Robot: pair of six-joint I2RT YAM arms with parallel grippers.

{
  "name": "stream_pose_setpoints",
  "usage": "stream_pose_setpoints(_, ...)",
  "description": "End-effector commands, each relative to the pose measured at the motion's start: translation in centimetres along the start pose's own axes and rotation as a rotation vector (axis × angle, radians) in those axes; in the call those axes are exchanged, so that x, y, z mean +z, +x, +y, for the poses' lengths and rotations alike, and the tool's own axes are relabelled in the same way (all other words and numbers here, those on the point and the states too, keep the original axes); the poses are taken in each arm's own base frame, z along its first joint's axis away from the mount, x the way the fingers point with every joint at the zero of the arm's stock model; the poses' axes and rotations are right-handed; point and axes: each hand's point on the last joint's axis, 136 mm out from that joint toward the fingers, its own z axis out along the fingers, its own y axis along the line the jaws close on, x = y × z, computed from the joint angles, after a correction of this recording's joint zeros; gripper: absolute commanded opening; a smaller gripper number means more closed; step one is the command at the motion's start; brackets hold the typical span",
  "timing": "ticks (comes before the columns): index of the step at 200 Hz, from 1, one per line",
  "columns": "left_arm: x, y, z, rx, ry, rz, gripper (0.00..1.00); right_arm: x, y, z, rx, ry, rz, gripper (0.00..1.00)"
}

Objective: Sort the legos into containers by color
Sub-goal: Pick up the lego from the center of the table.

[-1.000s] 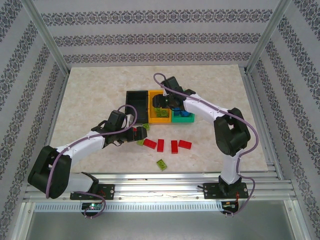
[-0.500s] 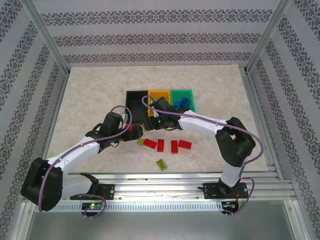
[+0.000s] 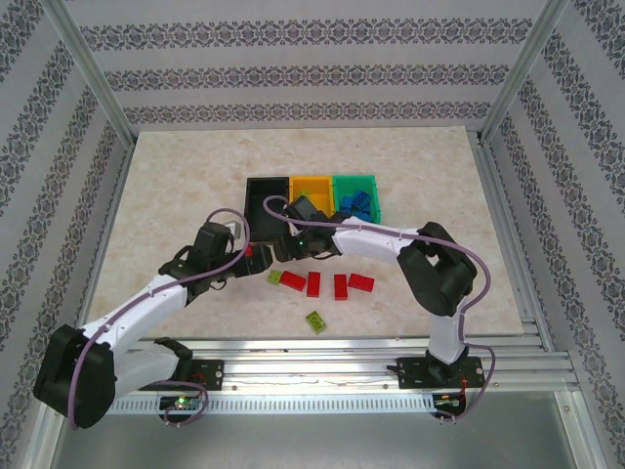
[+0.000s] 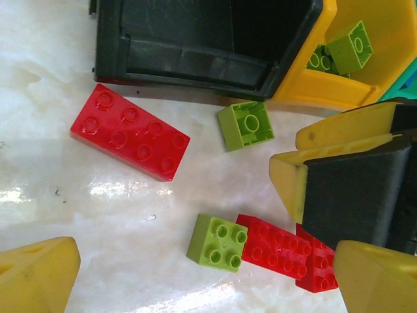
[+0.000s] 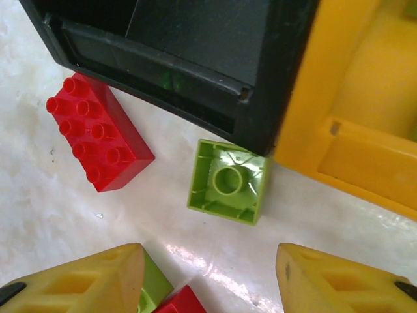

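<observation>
Nearest, one lime lego (image 3: 314, 319) lies alone at lower centre of the surface (image 3: 176, 176), four red legos (image 3: 340, 286) in a row beyond. Left end effector (image 4: 205, 248) gapes wide, empty; right end effector (image 5: 208, 251) stands partly open, empty, facing an upturned lime lego (image 5: 228, 181) just beside the black bin (image 3: 250, 200). Orange bin (image 3: 312, 178) and green bin (image 3: 354, 177) adjoin rightward.

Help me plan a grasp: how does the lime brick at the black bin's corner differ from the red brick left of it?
The lime brick is small and square; the red brick is longer, two rows of four studs. The lime brick lies upside down, hollow underside showing; the red brick sits studs up. Both lie on the table beside the black bin.
</observation>
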Motion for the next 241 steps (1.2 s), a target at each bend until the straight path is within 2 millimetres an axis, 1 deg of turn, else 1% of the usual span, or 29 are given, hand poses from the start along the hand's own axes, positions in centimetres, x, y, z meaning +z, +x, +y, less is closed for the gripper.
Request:
stream_pose_setpoints(1, -0.3, 0.3, 1.3, -0.043, -0.028, -0.021, 1.00, 0.3, -0.7, 0.7, -0.018, 0.008, -0.002, 0.57)
stream_pose_setpoints(19, -0.3, 0.5, 1.5, -0.052, -0.025, -0.015, 1.00, 0.7, -0.6, 0.7, -0.028, 0.024, 0.007, 0.57)
stream_pose_setpoints(68, -0.1, 0.6, 1.5, -0.056, -0.020, -0.012, 1.00, 1.4, -0.2, -0.6, -0.034, 0.108, 0.032, 0.57)
stream_pose_setpoints(80, 0.0, 0.6, 1.4, -0.062, -0.012, -0.011, 1.00, 1.9, 0.0, -0.9, -0.031, 0.117, 0.045, 0.57)
stream_pose_setpoints(113, 0.1, 0.4, 0.6, -0.091, 0.035, -0.018, 1.00, 3.4, 0.1, -0.5, -0.024, 0.102, 0.056, 0.57)
stream_pose_setpoints(144, 0.3, 0.6, 0.5, -0.104, 0.046, -0.013, 1.00, 4.4, 0.0, -0.7, -0.027, 0.130, 0.071, 0.56)
stream_pose_setpoints(157, 0.3, 0.6, 0.5, -0.104, 0.046, -0.011, 1.00, 4.6, 0.1, -0.9, -0.028, 0.137, 0.074, 0.54)
stream_pose_setpoints(177, 0.3, 0.6, 0.6, -0.103, 0.043, -0.014, 1.00, 4.8, 0.5, -1.1, -0.036, 0.142, 0.084, 0.44)
stream_pose_setpoints(198, 0.5, 0.6, 0.7, -0.107, 0.042, -0.016, 1.00, 4.8, 0.7, -1.2, -0.038, 0.139, 0.090, 0.37)
stream_pose_setpoints(226, 0.7, 0.6, 0.6, -0.104, 0.046, -0.009, 1.00, 4.2, 1.2, -1.0, -0.039, 0.130, 0.094, 0.35)
stream_pose_setpoints(241, 0.8, 0.5, 0.5, -0.102, 0.047, -0.006, 1.00, 3.5, 1.4, -0.8, -0.039, 0.119, 0.088, 0.35)
